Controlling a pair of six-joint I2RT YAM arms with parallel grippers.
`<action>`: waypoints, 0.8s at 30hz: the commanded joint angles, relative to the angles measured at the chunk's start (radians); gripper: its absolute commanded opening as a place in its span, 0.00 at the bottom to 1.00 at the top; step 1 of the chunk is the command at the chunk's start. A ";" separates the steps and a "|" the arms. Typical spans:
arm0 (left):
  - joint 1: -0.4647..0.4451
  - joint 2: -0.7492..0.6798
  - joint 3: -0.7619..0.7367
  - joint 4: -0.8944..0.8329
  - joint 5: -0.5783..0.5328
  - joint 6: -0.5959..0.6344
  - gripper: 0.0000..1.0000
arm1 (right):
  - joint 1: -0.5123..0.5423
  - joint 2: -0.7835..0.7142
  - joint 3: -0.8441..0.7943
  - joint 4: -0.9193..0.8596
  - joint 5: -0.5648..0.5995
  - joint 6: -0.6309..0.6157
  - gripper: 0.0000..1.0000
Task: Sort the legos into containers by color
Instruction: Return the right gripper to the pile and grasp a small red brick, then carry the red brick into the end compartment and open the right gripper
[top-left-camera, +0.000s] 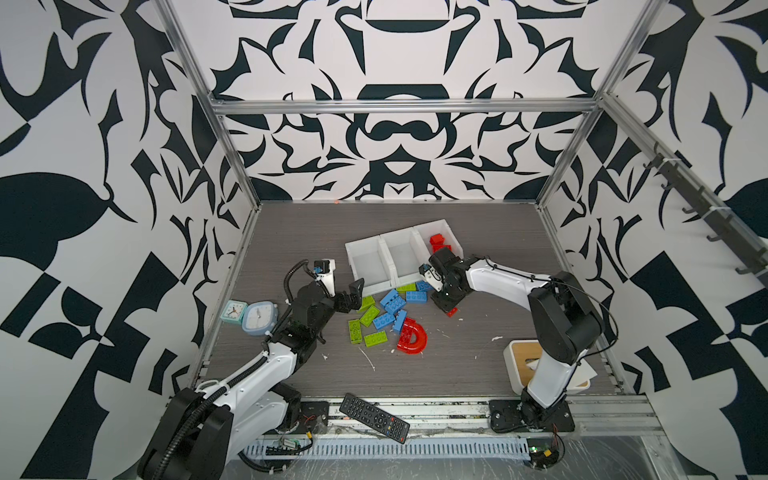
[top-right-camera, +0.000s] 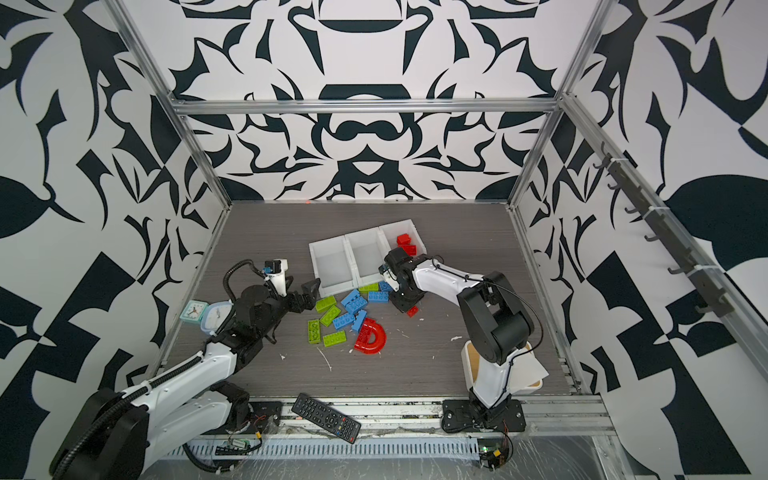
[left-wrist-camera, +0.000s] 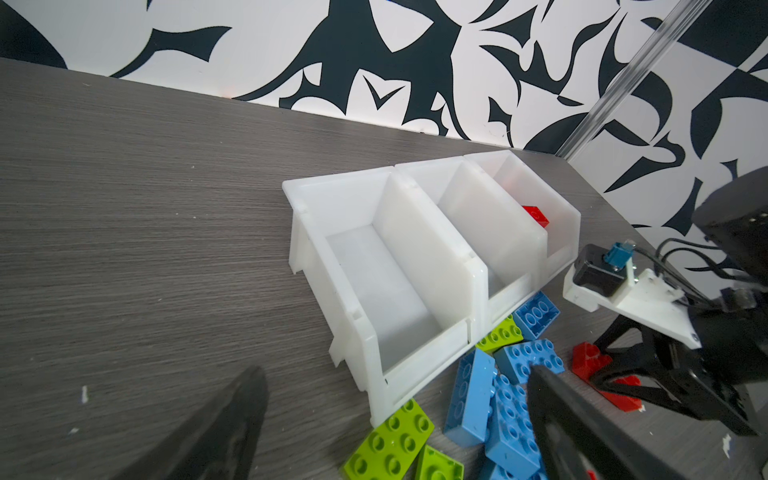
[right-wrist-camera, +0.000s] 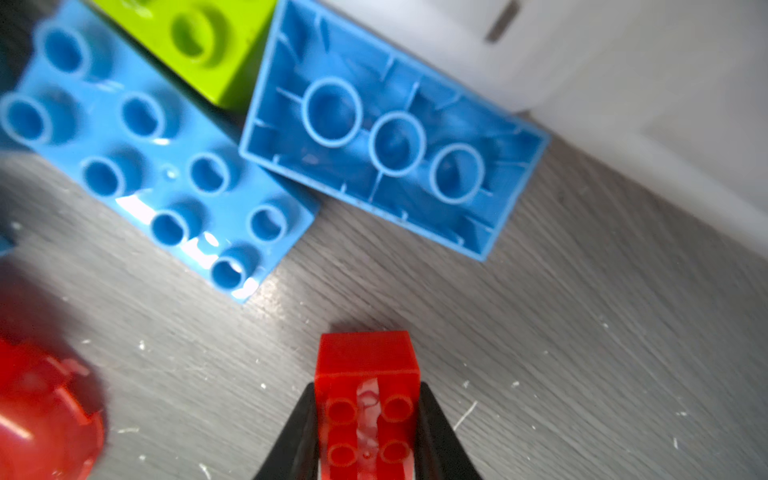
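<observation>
Gripping red brick by flat sides, right jaws pinched on it | likely light, rigid, slick plastic | left jaws wide open, empty

Three joined white containers mid-table, red bricks in the right-hand one. Green and blue legos scattered out front, left gripper spread wide beside them, right gripper down at a small red brick.

Most legos lie just before the containers, a few inside the rightmost, clocks well left
</observation>
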 joint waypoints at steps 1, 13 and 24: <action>-0.001 -0.014 0.021 -0.002 0.005 -0.009 1.00 | -0.032 -0.106 -0.007 0.035 -0.060 0.044 0.30; -0.003 -0.011 0.022 -0.005 0.006 -0.009 1.00 | -0.174 -0.205 0.105 0.149 -0.199 0.099 0.28; -0.002 -0.015 0.023 -0.008 0.011 -0.008 1.00 | -0.223 0.061 0.417 0.213 -0.217 0.124 0.28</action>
